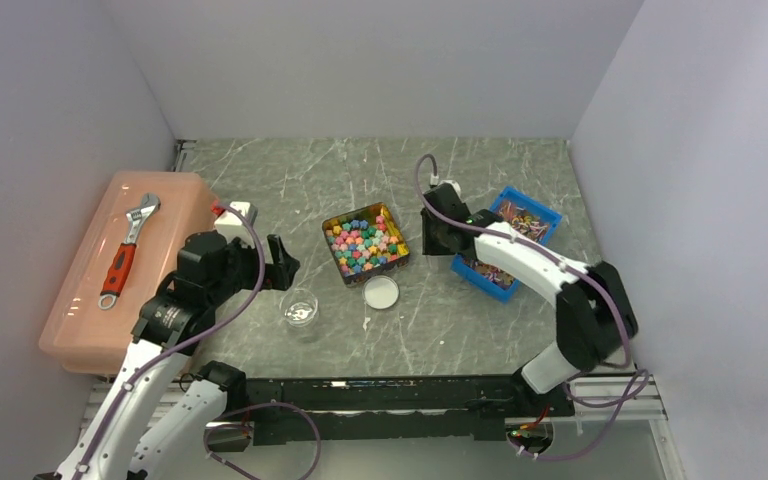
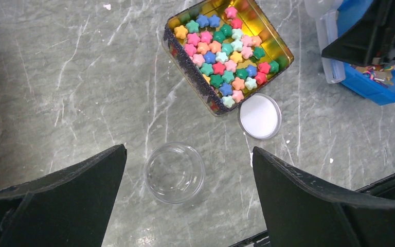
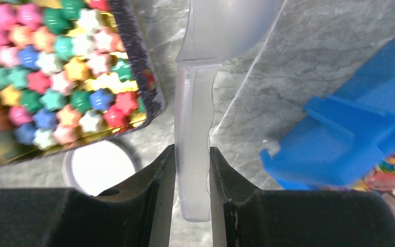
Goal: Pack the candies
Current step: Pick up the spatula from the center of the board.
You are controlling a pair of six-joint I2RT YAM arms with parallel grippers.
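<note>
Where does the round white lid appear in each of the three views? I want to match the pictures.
Top external: the white lid sits near centre, just below the candy tin.
Left wrist: lid right of centre, beside the tin's lower corner.
Right wrist: lid at lower left, below the tin.
Shared landmark: the candy tin, beside the lid everywhere.

White arms (image 1: 525,262), black hands (image 2: 189,151), purple cables (image 1: 259,262).

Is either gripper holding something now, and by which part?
The right gripper clamps a translucent white plastic scoop by its flat handle. The left gripper is open and holds nothing.
</note>
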